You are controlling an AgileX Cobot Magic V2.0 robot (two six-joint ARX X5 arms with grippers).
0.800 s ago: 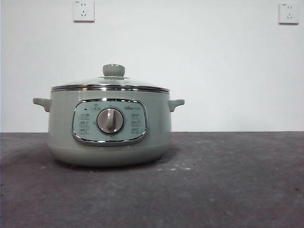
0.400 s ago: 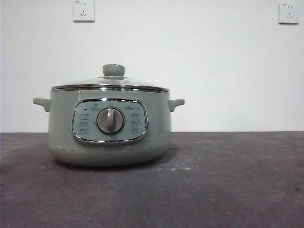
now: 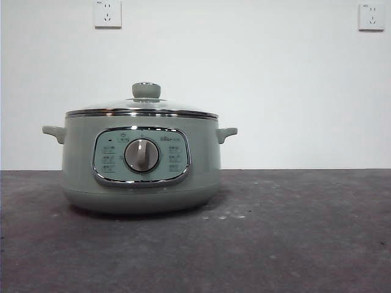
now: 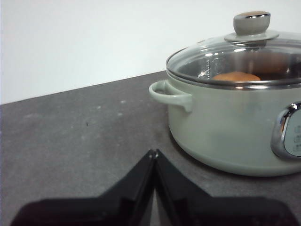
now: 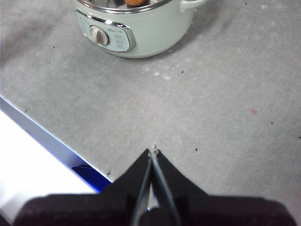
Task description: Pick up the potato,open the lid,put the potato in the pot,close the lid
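Observation:
The sage-green pot [image 3: 140, 162] stands on the dark table with its glass lid [image 3: 142, 110] closed on it. It also shows in the left wrist view [image 4: 235, 127] and the right wrist view [image 5: 141, 33]. The orange-brown potato [image 4: 236, 76] lies inside the pot, seen through the lid [image 4: 244, 52]; a bit of it shows in the right wrist view [image 5: 135, 2]. My left gripper [image 4: 153, 153] is shut and empty, low over the table beside the pot's side handle [image 4: 171, 94]. My right gripper [image 5: 153, 151] is shut and empty, well back from the pot near the table's edge.
The table's front edge [image 5: 51, 141] with a blue strip runs close to my right gripper. Two wall sockets [image 3: 107, 13] hang on the white wall behind. A few pale specks [image 3: 223, 217] lie on the table by the pot.

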